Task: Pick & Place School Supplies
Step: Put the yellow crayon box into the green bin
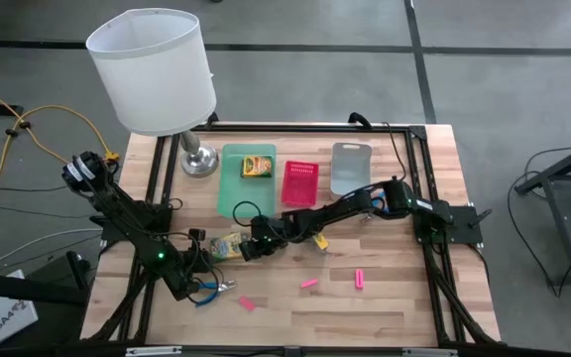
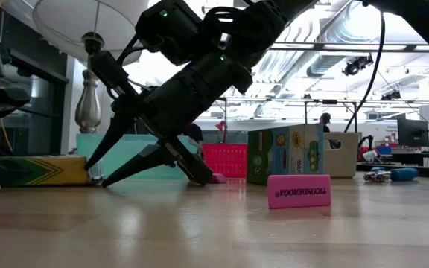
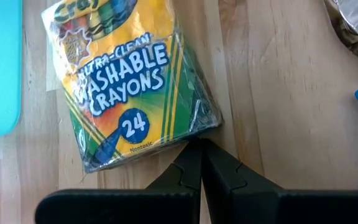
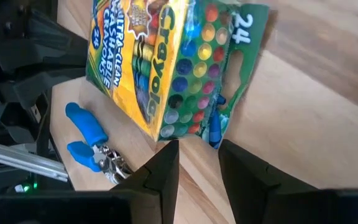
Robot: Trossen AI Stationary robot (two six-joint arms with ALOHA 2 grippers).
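On the table (image 1: 385, 297), a crayon box (image 1: 227, 245) lying flat at about the eight o'clock side of centre, long axis running roughly three-to-nine, just at the six o'clock edge of the green tray (image 1: 234, 193). Flanked by both arms: right gripper (image 1: 256, 245) at its three o'clock end, fingers (image 4: 161, 171) half parted, close to the torn flap end, seemingly grasping nothing. Left gripper (image 1: 192, 260) at its seven o'clock corner, fingers (image 3: 191, 168) clenched together, empty, tips nearly touching the box edge.
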